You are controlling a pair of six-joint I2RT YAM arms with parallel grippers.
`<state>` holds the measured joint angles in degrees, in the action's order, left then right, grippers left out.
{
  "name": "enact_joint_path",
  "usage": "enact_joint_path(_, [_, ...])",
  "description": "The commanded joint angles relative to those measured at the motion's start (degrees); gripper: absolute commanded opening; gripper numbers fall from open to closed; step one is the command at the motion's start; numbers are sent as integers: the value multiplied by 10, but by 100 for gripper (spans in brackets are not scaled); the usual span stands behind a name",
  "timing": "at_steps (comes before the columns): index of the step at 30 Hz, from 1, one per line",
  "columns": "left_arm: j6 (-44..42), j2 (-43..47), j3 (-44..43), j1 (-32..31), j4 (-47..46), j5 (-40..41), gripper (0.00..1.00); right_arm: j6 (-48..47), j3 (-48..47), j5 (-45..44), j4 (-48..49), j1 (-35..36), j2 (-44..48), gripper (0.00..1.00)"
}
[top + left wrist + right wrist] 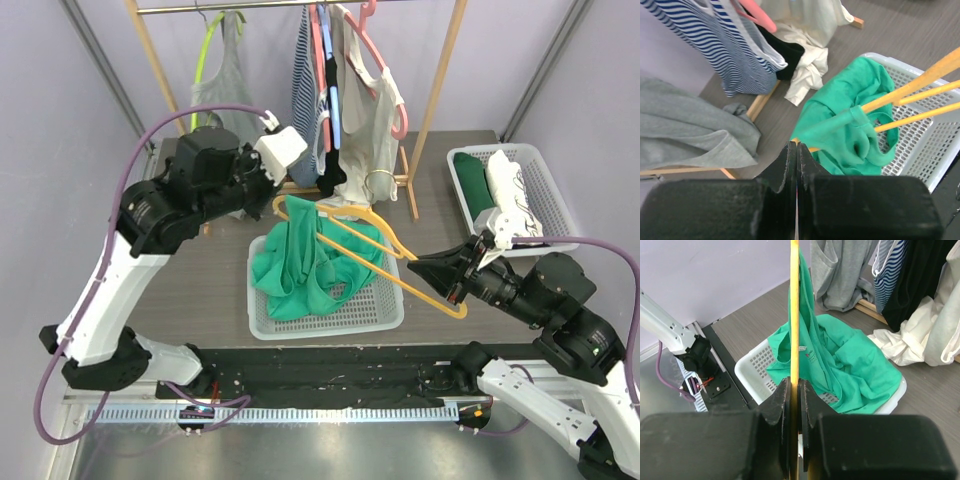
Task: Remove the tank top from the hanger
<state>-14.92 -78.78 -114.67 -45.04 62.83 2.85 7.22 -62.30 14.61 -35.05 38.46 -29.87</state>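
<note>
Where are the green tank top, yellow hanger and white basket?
green tank top (295, 270): top external view, bunched middle
yellow hanger (794, 290): right wrist view, straight bar
white basket (340, 322): top external view, near wall

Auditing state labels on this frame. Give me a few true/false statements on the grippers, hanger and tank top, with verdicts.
1. The right gripper is clamped on the hanger. True.
2. The tank top is fully off the hanger. False: it is draped over the hanger.
3. The left gripper is wide open. False: its jaws are shut.
4. Part of the tank top lies in the basket. True.
</note>
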Motion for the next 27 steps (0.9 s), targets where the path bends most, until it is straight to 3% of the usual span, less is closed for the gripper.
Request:
enact_joint_path(1, [-9,22,5,-1,-24,8,6,-7,-18,-5,18,0,10,1])
enact_joint_path(2, [-2,21,9,-1,-15,-5,53,-6,-18,-3,18,0,7,1])
enact_joint_path(3, [3,20,19,-1,-11,-13,72,-7,-19,-3,19,0,5,1])
enact_joint_path(5, [35,20,34,-1,-14,-21,86,-12,-25,-3,20,0,2,1])
enact_joint_path(6, [46,22,44,0,-16,-22,88,-12,-27,-3,22,0,-1,1])
enact_joint_path(12, [123,38,116,5,-34,-22,85,-22,-51,-11,35,0,-12,1])
enact_joint_path(21, [146,13,85,7,-49,-27,75,-13,-56,3,50,0,-27,1])
enact_joint_path(27, [147,2,84,7,-53,-45,61,-12,-56,6,50,0,-30,1])
